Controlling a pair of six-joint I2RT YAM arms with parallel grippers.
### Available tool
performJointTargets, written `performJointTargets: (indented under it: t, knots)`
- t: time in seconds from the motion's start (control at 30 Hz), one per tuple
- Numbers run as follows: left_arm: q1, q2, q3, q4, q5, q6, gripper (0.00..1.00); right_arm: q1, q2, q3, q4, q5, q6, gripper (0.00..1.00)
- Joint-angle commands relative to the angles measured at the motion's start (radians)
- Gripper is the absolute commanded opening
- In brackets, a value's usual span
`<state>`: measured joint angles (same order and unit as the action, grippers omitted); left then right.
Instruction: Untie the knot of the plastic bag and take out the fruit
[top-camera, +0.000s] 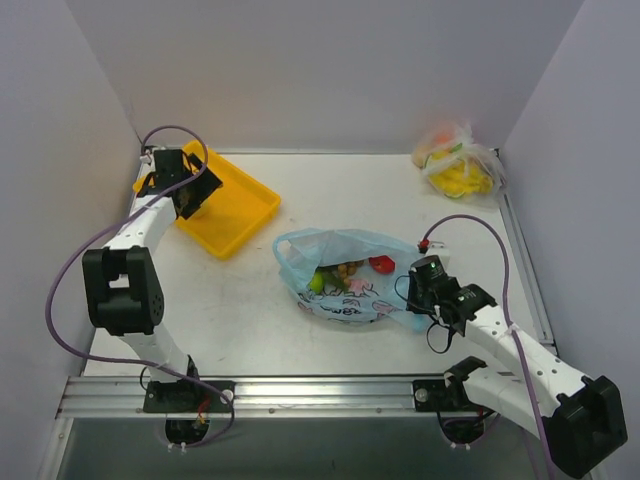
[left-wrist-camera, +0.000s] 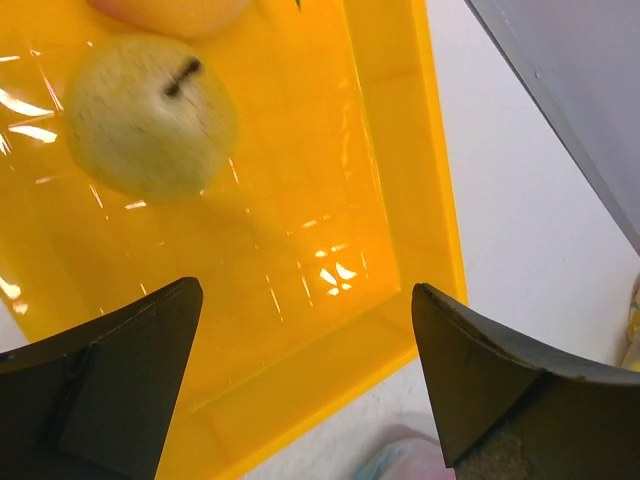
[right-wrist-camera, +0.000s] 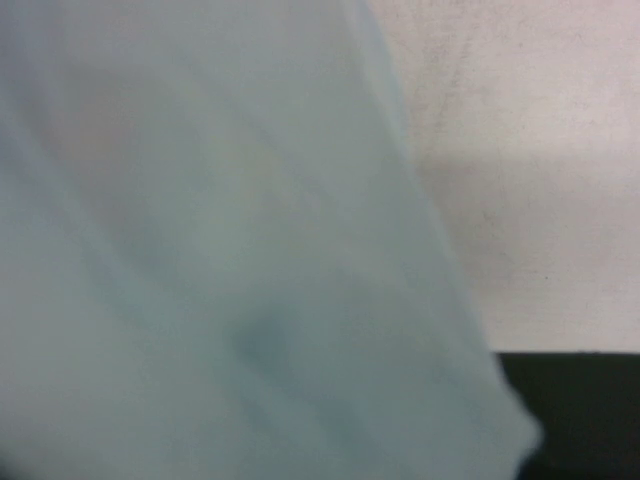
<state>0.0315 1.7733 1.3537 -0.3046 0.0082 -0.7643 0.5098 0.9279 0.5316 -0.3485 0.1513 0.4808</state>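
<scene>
The light blue plastic bag (top-camera: 340, 300) lies mid-table with its mouth gaping open; no knot shows. Inside it I see a green fruit (top-camera: 317, 283), a brown bunch (top-camera: 348, 270) and a red fruit (top-camera: 381, 264). My right gripper (top-camera: 413, 300) sits at the bag's right corner with plastic bunched at it. Blurred blue plastic (right-wrist-camera: 230, 250) fills the right wrist view and hides the fingers. My left gripper (top-camera: 190, 197) hangs open and empty (left-wrist-camera: 305, 290) over the yellow tray (left-wrist-camera: 400, 150). A yellow pear (left-wrist-camera: 150, 115) and an orange fruit (left-wrist-camera: 170, 8) lie in the tray.
The yellow tray (top-camera: 250, 200) stands at the back left. A clear bag with yellow-orange contents (top-camera: 458, 165) sits at the back right corner. Walls close in the table on three sides. An aluminium rail (top-camera: 300, 395) runs along the near edge.
</scene>
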Motion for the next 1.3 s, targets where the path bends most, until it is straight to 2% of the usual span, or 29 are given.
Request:
performJointTargets:
  t: [0.0, 0.07, 0.17, 0.2, 0.3, 0.33, 0.57, 0.67, 0.77, 0.9, 1.1, 1.27]
  knots:
    - [-0.079, -0.176, -0.042, -0.014, 0.000, 0.072, 0.97, -0.008, -0.032, 0.034, -0.017, 0.025, -0.010, 0.19]
    - [-0.128, -0.262, -0.062, -0.040, -0.026, 0.139, 0.97, -0.008, -0.035, 0.034, -0.017, 0.019, -0.008, 0.19]
    - [-0.273, -0.369, -0.102, -0.085, -0.059, 0.241, 0.97, -0.007, -0.040, 0.038, -0.017, 0.011, -0.005, 0.19]
    - [-0.353, -0.397, -0.114, -0.097, -0.072, 0.259, 0.97, -0.007, -0.043, 0.036, -0.017, 0.010, -0.004, 0.18]
    - [-0.496, -0.488, -0.163, -0.142, -0.163, 0.310, 0.97, -0.007, -0.055, 0.038, -0.017, 0.010, 0.002, 0.18]
    - [-0.595, -0.523, -0.175, -0.152, -0.175, 0.315, 0.98, -0.007, -0.058, 0.036, -0.018, 0.011, 0.002, 0.18]
    - [-0.979, -0.540, -0.191, -0.258, -0.341, 0.310, 0.97, -0.007, -0.080, 0.034, -0.020, -0.005, 0.022, 0.18]
    - [-1.079, -0.479, -0.156, -0.284, -0.389, 0.358, 0.96, -0.005, -0.096, 0.028, -0.018, -0.012, 0.035, 0.18]
    - [-1.139, -0.379, -0.108, -0.324, -0.409, 0.402, 0.96, -0.005, -0.104, 0.021, -0.020, -0.015, 0.038, 0.18]
    - [-1.160, -0.258, -0.050, -0.344, -0.398, 0.433, 0.94, -0.005, -0.116, 0.018, -0.027, -0.013, 0.044, 0.18]
    - [-1.160, -0.079, 0.030, -0.344, -0.436, 0.549, 0.93, -0.005, -0.121, 0.016, -0.032, -0.012, 0.044, 0.18]
    - [-1.154, 0.001, 0.048, -0.346, -0.499, 0.589, 0.91, -0.005, -0.123, 0.011, -0.038, -0.010, 0.047, 0.18]
